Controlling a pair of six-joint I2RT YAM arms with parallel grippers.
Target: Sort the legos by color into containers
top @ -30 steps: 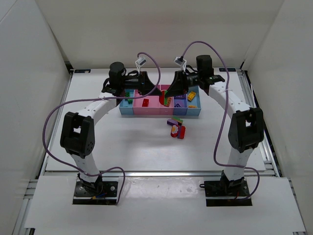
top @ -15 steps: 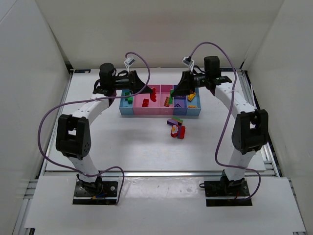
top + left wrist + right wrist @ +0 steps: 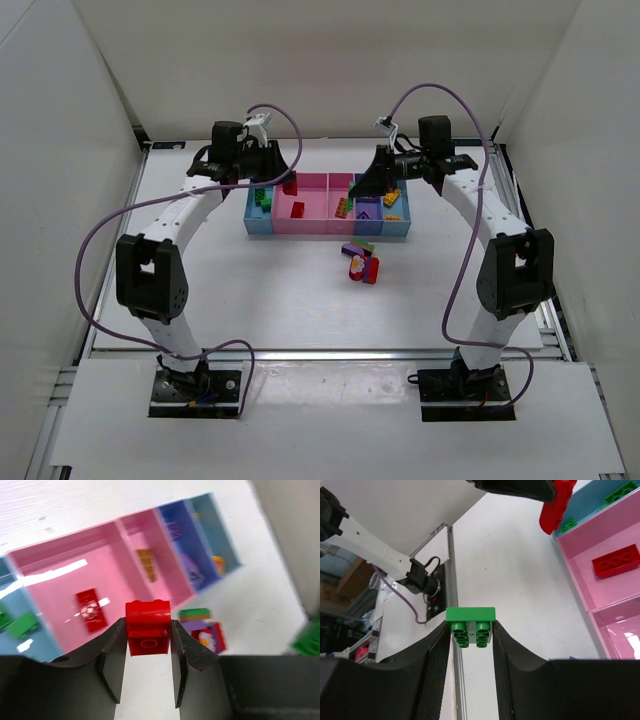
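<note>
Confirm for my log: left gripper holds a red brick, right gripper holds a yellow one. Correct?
No. The right gripper holds a green brick, not yellow, per the right wrist view; the left gripper does hold a red brick.

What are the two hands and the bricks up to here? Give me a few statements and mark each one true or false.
1. The left hand grips a red brick. True.
2. The right hand is empty. False: it grips a green brick.
3. A flat red brick lies in the wide pink bin. True.
4. Every brick sits in a bin. False: a small pile lies on the table, on the near side of the row of bins.
</note>
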